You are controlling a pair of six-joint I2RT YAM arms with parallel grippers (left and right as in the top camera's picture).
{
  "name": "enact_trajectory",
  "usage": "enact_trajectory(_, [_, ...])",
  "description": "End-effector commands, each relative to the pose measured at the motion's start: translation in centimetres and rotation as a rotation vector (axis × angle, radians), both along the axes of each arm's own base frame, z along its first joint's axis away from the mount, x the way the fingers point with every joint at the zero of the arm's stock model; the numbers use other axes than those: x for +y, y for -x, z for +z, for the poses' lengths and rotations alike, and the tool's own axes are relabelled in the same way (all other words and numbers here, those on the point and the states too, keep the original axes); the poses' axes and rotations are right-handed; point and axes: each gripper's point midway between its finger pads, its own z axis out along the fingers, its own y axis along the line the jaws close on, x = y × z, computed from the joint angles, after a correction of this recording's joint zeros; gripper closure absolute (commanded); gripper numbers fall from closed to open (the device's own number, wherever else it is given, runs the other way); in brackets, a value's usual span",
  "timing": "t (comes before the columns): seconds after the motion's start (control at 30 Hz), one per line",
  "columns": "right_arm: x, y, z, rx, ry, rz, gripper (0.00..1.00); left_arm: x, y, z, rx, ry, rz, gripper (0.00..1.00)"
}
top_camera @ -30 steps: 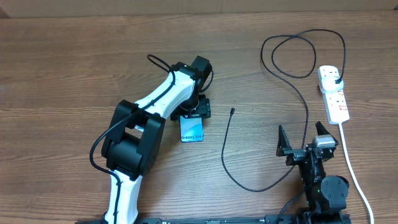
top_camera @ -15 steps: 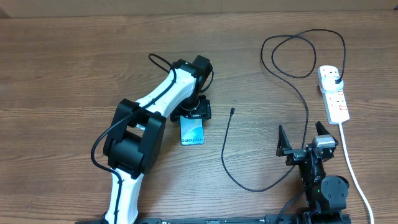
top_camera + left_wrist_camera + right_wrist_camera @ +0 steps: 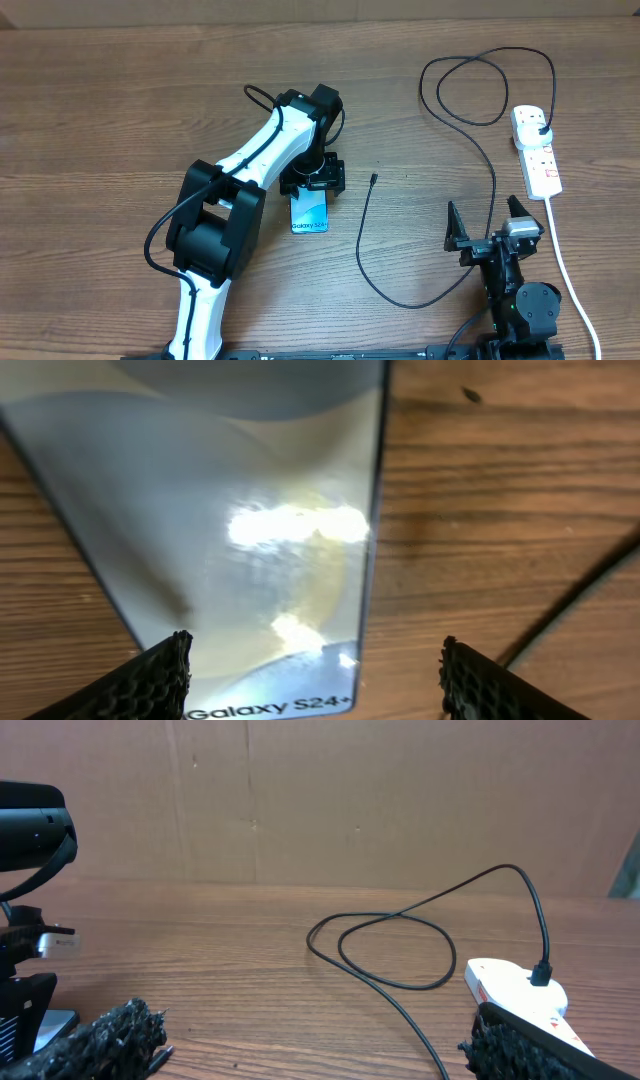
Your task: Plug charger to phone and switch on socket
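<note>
Nearest, the right gripper (image 3: 482, 215) gapes open, empty. Farther in, the left gripper (image 3: 318, 183) hangs open over the flat, slick-looking phone (image 3: 311, 213). The charger's limp, light cable (image 3: 360, 240) lies beside it, best pinched just behind its tip (image 3: 373, 179).

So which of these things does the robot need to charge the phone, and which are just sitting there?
Needed for the job:
- phone
- black charger cable
- white socket strip, with the charger's plug already in it

Just there:
- wooden table
- brown cardboard wall behind it
</note>
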Motion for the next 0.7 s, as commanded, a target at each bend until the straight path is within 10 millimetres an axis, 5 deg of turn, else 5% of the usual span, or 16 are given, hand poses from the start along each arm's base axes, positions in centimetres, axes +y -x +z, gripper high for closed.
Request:
enact_trajectory(0.0, [-0.2,0.0,-0.2,-0.002,0.001,-0.008,0.00,-1.1,-0.4,0.7,0.010,0.082,-0.018,0.19])
enact_trajectory(0.23, [-0.2,0.0,-0.2,-0.002,0.001,-0.008,0.00,-1.2,-0.5,1.1,0.039,0.171,-0.013,0.20])
enact_trajectory(0.5, [-0.2,0.0,-0.2,-0.002,0.001,-0.008,0.00,1.4,-1.6,0.4,-0.016,0.034,-0.003,0.00])
enact_trajectory(0.67, [-0.2,0.0,-0.2,-0.002,0.001,-0.008,0.00,3.4,-1.8,0.1,-0.047,-0.122,0.053,0.00])
